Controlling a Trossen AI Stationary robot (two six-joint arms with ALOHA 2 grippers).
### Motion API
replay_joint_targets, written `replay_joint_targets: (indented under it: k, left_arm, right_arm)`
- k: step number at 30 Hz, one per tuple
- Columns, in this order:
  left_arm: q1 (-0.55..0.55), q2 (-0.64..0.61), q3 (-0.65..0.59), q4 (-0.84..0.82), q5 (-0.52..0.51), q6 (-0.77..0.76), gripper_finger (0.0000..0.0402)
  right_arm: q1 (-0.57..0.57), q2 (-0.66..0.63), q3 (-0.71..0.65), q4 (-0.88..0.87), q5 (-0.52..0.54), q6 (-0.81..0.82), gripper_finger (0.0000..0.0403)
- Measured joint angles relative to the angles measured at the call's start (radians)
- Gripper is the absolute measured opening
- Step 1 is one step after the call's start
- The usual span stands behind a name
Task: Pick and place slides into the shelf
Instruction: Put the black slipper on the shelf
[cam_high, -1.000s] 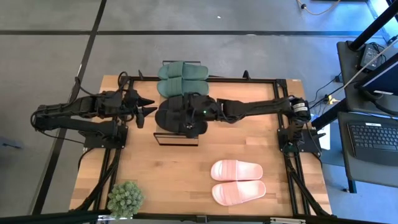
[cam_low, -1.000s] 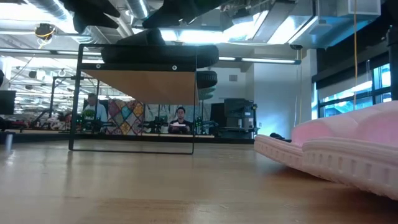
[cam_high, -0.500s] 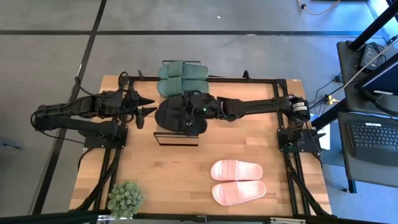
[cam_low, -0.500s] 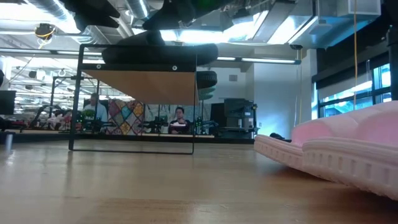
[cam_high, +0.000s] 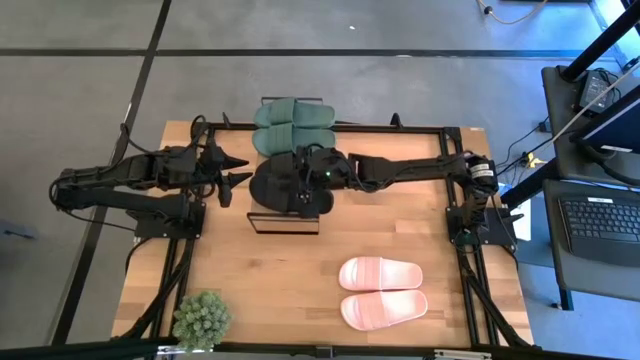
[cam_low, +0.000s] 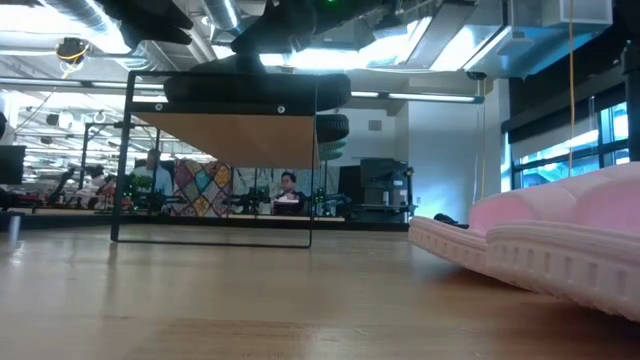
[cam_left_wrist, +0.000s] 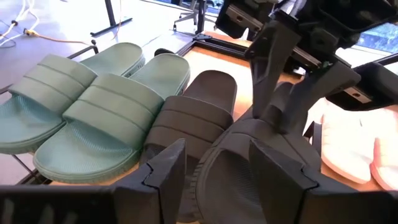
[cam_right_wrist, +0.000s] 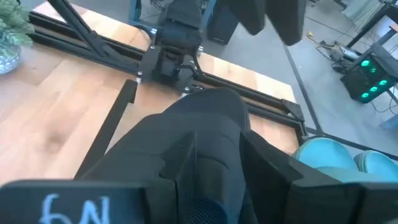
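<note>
The shelf (cam_high: 283, 224) stands mid-table, its wooden plank (cam_low: 225, 135) showing in the low view. Two black slides are on its top. One (cam_left_wrist: 193, 109) lies free, and my right gripper (cam_high: 302, 183) is shut on the other (cam_left_wrist: 249, 149). Two green slides (cam_high: 290, 125) lie side by side at the table's far edge. Two pink slides (cam_high: 380, 292) lie soles down near the right front. My left gripper (cam_high: 238, 170) hangs open just left of the shelf, its fingers (cam_left_wrist: 168, 171) pointing at the black slides and touching nothing. My right gripper pinches the black slide across its width at the strap (cam_right_wrist: 208, 134), one finger (cam_right_wrist: 177, 162) on each side. The fingers come from the table's right, slanting down. The slide lies about level at the shelf's top (cam_low: 255, 88); whether it rests there I cannot tell.
A small potted plant (cam_high: 202, 320) stands at the near left corner. A black metal frame (cam_high: 400, 128) runs along the table's edges. Bare wood lies in front of the shelf and between it and the pink slides.
My right gripper has rolled slightly at the wrist while staying shut on the black slide over the shelf. The slides and the shelf stand as before.
</note>
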Motion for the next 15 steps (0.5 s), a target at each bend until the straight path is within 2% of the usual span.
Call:
replay_joint_targets:
  k: [7, 15]
  left_arm:
    - [0.0, 0.0, 0.0, 0.0, 0.0, 0.001, 0.0165]
    - [0.0, 0.0, 0.0, -0.001, 0.0, 0.001, 0.0165]
  right_arm:
    - [0.017, -0.004, 0.021, -0.026, 0.003, -0.002, 0.0125]
    - [0.087, -0.007, 0.137, -0.254, 0.002, 0.036, 0.0125]
